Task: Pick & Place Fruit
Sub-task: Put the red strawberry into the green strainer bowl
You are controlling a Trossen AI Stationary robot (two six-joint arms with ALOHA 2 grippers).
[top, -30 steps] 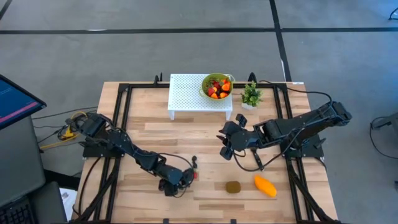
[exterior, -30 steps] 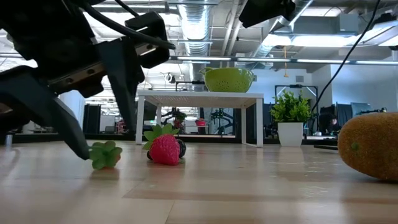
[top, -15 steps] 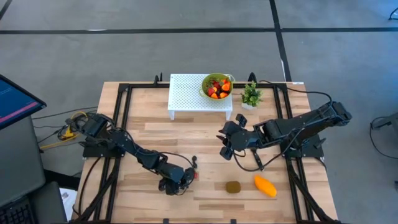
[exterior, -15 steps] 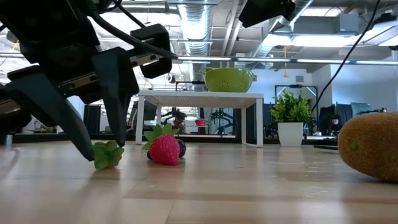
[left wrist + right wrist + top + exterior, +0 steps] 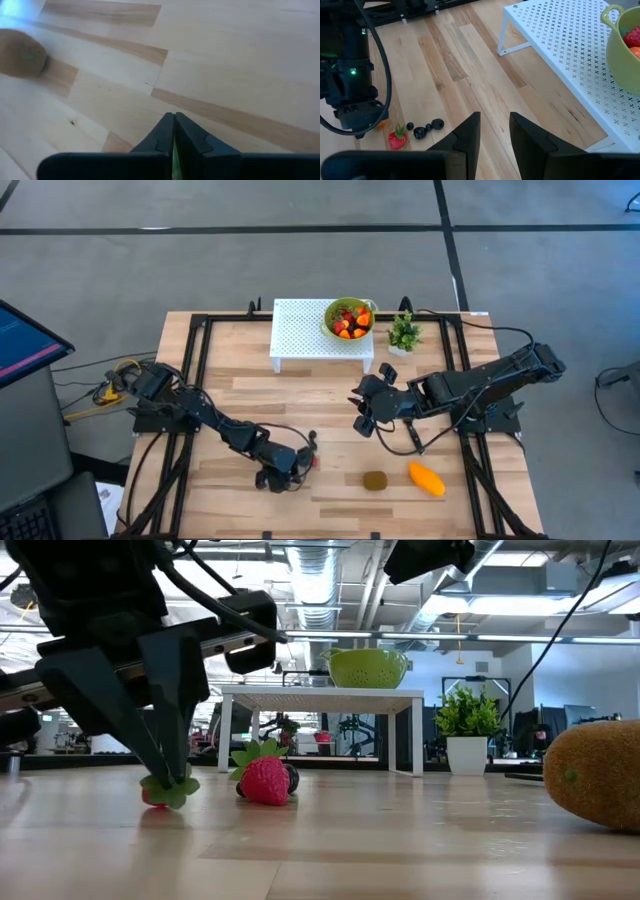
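The whole table is being viewed at a slant from above by the high camera, from well off. The scene is being viewed level from the tabletop by the low camera, facing across the wood toward the white stand and the room beyond, very near a strawberry. The boards are being viewed from close above by the left wrist camera, facing toward the kiwi. The stand and the green bowl are being viewed by the right wrist camera, along with the strawberry. The stand, bowl and kiwi are being shared by the high and low views.

Left claw clamped low; right claw parted.
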